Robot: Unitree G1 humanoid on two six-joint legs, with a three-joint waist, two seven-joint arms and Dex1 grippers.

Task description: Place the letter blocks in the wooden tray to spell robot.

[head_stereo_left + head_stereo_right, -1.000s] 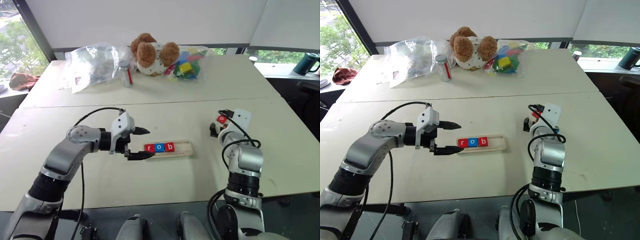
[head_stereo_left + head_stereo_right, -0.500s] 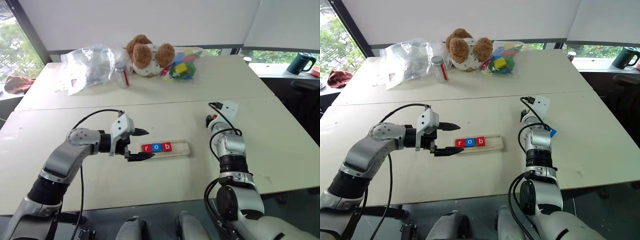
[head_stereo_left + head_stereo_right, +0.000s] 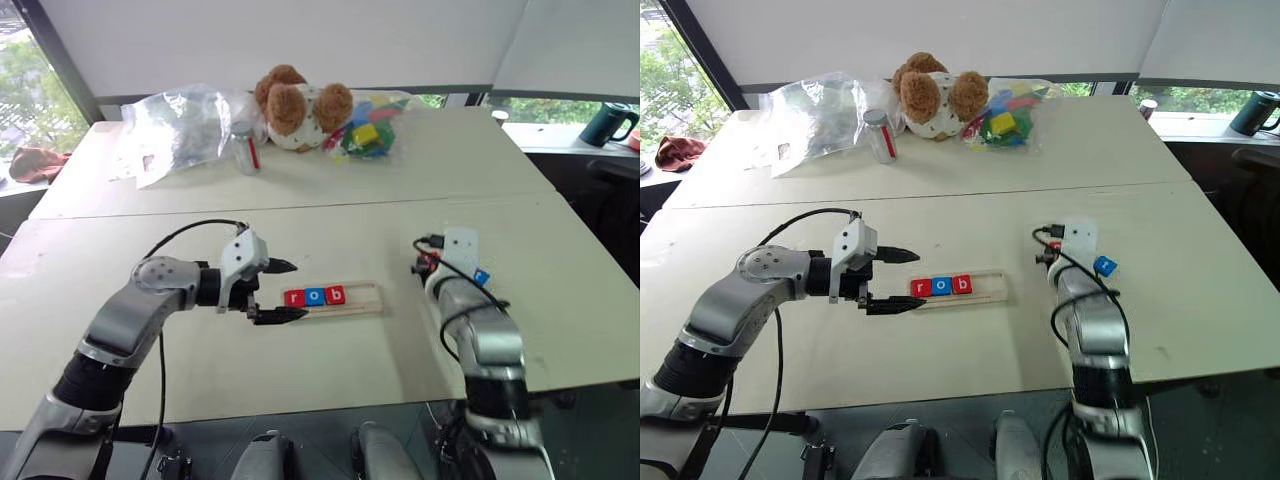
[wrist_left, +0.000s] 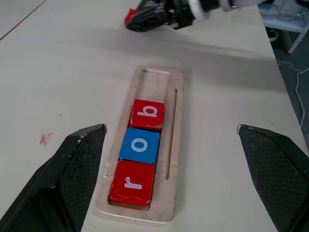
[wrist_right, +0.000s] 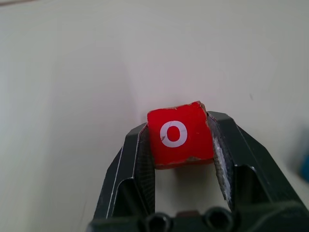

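While right hand (image 5: 179, 159) grips red "o" block (image 5: 179, 134), left hand (image 3: 278, 290) wide, level beside wooden tray (image 3: 362, 298).

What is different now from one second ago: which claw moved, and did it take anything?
The right claw closed on the red o tile and drew back toward the robot, so the blue tile lies uncovered beside its wrist. The left claw stayed open at the wooden tray; r, o, b stayed in it.
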